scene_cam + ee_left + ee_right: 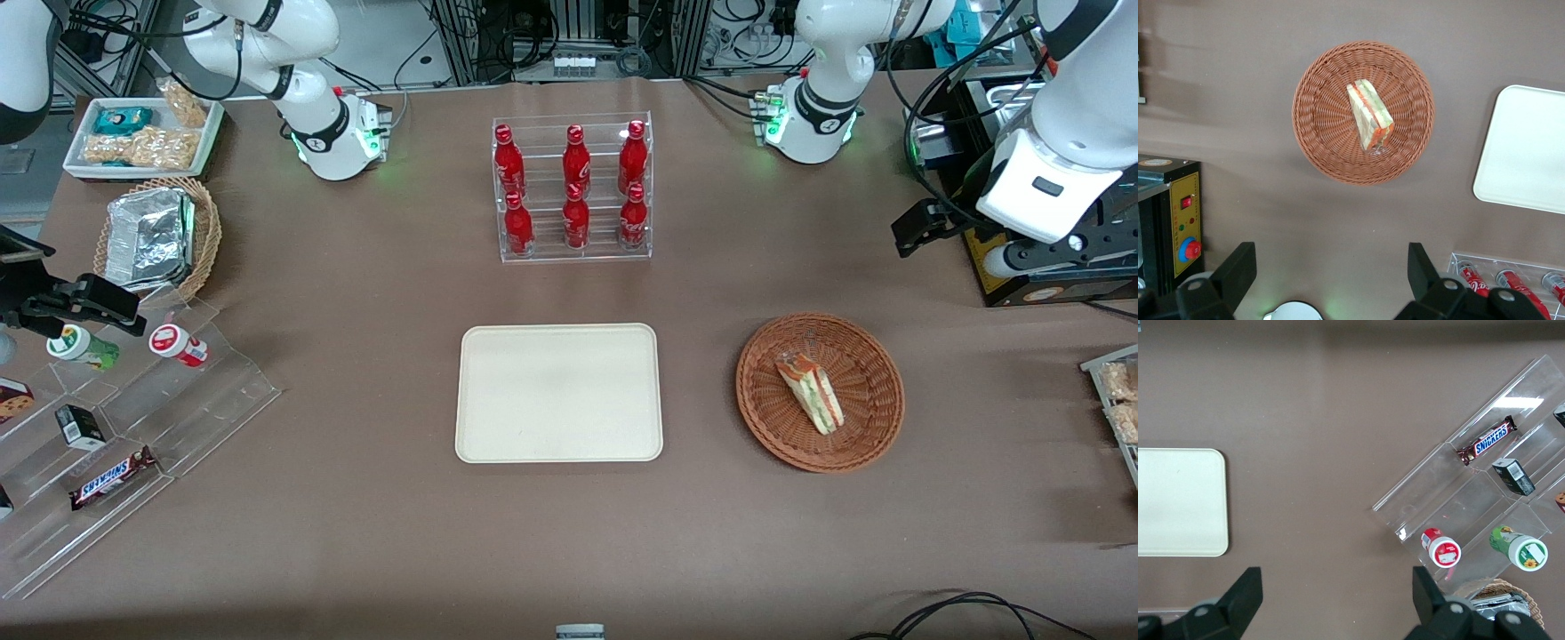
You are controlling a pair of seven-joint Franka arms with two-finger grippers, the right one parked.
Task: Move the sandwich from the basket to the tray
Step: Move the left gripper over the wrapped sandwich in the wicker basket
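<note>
The sandwich [811,392], a wrapped wedge with green and red-orange filling, lies in the round reddish-brown basket [770,416] on the brown table. The cream tray [558,393] lies flat beside the basket, toward the parked arm's end, and holds nothing. My left gripper [917,231] hangs high above the table, farther from the front camera than the basket and toward the working arm's end. It is open and empty. In the left wrist view the gripper [1329,268] has its fingers [1238,268] spread wide, apart from the basket [1318,143], the sandwich [1370,115] and the tray [1525,150].
A clear rack of red bottles [573,188] stands farther from the front camera than the tray. A black and yellow box [1049,284] sits near my gripper. A clear stepped stand with snacks [116,427], a foil-filled tan basket [160,236] and a white snack tray [142,135] lie toward the parked arm's end.
</note>
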